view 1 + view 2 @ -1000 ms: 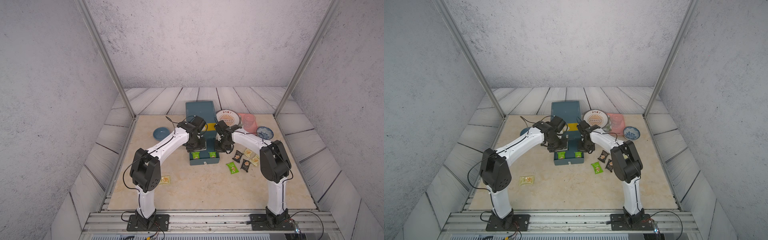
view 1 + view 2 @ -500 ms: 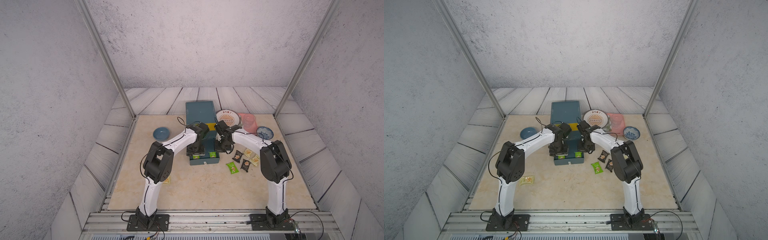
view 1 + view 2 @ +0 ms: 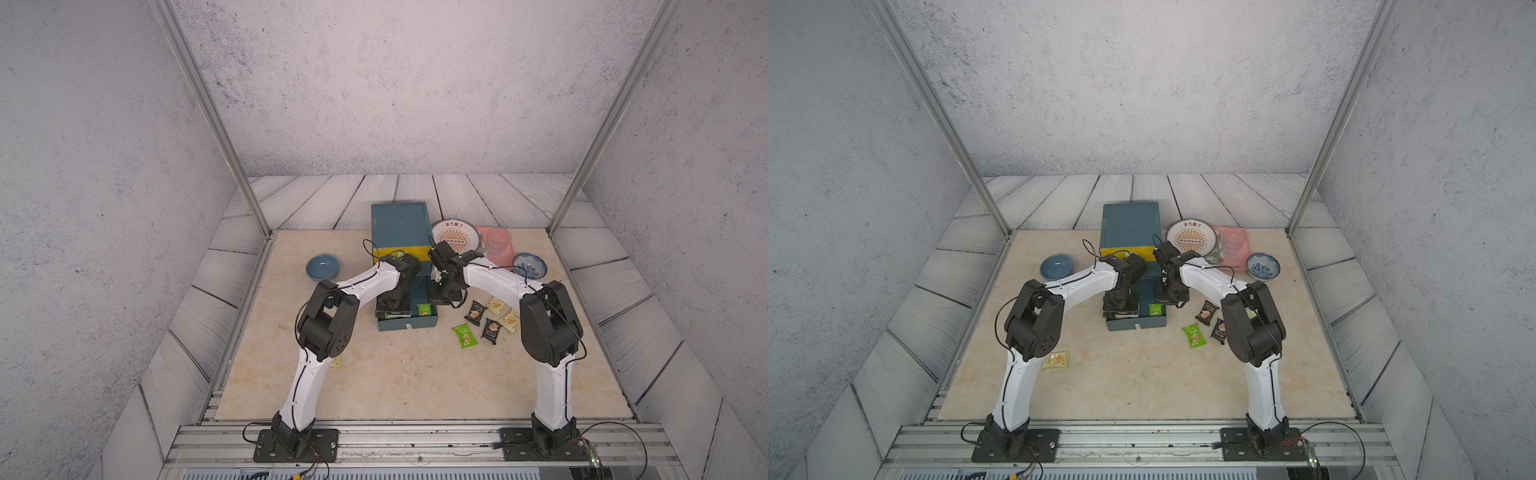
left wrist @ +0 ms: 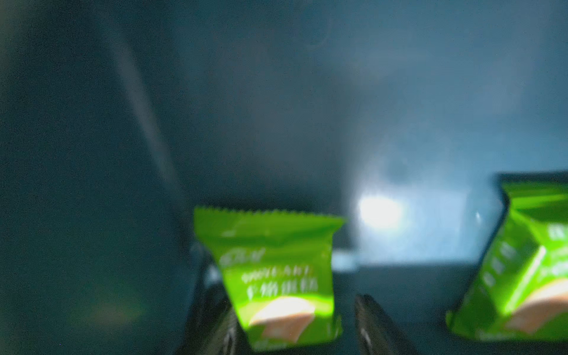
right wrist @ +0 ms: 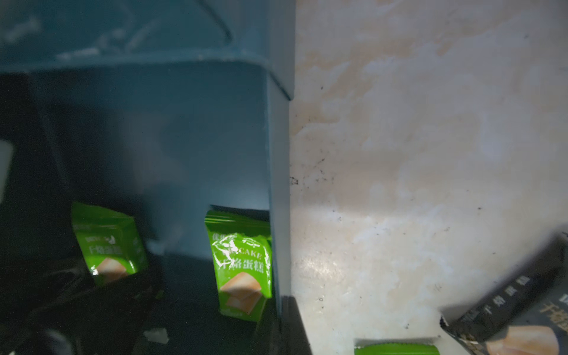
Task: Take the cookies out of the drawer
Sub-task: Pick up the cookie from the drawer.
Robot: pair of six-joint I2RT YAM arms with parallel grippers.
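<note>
The blue drawer [image 3: 407,324] stands pulled out of the blue cabinet [image 3: 400,224]. My left gripper [image 3: 392,306] reaches down into its left part, open, with a green cookie packet [image 4: 276,276] between its two fingers [image 4: 375,325]. A second green packet [image 4: 522,270] lies at the drawer's right side [image 3: 424,309]. My right gripper [image 3: 444,297] is shut, its tip [image 5: 287,302] at the drawer's right wall [image 5: 278,172]. Several cookies lie on the table right of the drawer: a green one [image 3: 464,336], black ones [image 3: 477,311] and pale yellow ones [image 3: 496,305]. One yellow packet [image 3: 1054,360] lies by my left arm.
A blue bowl [image 3: 322,267] sits left of the cabinet. Right of the cabinet are a patterned plate [image 3: 457,237], a pink cup [image 3: 498,241] on a pink tray, and a blue-and-white bowl [image 3: 529,264]. Metal frame posts stand at both back corners.
My left arm has folded in and its gripper has come forward and down into the drawer over the left green packet. The right arm has not moved.
</note>
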